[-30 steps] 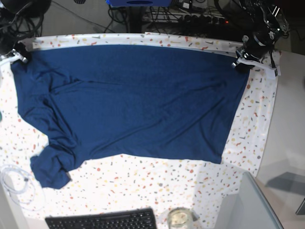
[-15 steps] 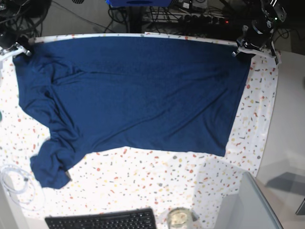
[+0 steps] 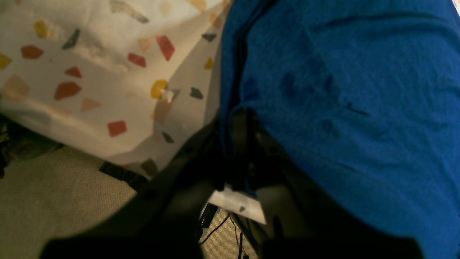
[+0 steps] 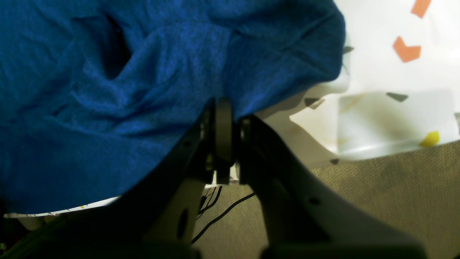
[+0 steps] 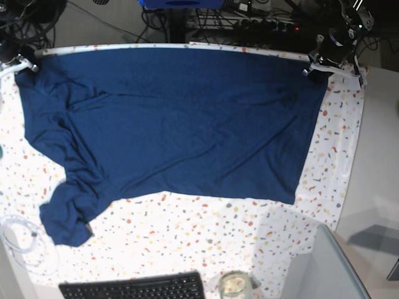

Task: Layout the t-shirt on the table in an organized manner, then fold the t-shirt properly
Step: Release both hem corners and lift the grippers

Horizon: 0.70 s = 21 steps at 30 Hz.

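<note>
Both arms extended to the surface's far corners; left gripper (image 5: 313, 67) and right gripper (image 5: 27, 66) clamped on cloth.

No legible text or labels anywhere.

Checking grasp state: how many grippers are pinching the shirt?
2. The left gripper is shut on the dark navy-blue knit t-shirt at its far corner on the base view's right; the right gripper is shut on the far corner on the left.
</note>
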Each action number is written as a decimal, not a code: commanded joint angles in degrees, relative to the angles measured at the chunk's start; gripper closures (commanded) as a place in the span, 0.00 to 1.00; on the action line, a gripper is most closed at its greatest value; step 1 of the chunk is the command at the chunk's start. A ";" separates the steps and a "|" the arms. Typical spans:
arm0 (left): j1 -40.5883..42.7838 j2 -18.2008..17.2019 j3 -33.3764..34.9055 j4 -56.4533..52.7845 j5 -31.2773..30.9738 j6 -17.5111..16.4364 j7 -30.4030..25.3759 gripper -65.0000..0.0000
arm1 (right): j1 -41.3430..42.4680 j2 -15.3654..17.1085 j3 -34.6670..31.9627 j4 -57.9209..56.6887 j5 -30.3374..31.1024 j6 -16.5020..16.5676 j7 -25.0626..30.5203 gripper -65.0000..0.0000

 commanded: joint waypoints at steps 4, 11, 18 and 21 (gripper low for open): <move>0.11 -0.52 -0.63 0.71 -0.66 0.30 -1.27 0.61 | 0.23 0.93 0.41 1.00 0.79 0.13 0.72 0.99; 0.11 -0.61 -0.72 0.97 -0.66 0.30 -1.27 0.32 | -0.73 -0.13 0.50 1.62 0.97 0.13 0.55 0.46; -2.36 -1.49 -10.66 1.06 -0.66 0.30 -1.27 0.32 | -0.91 -1.53 7.18 9.00 0.61 0.13 1.16 0.06; -3.06 -5.10 -12.06 1.15 -0.66 0.30 -1.18 0.32 | 0.15 1.54 5.51 10.32 0.61 0.31 2.30 0.06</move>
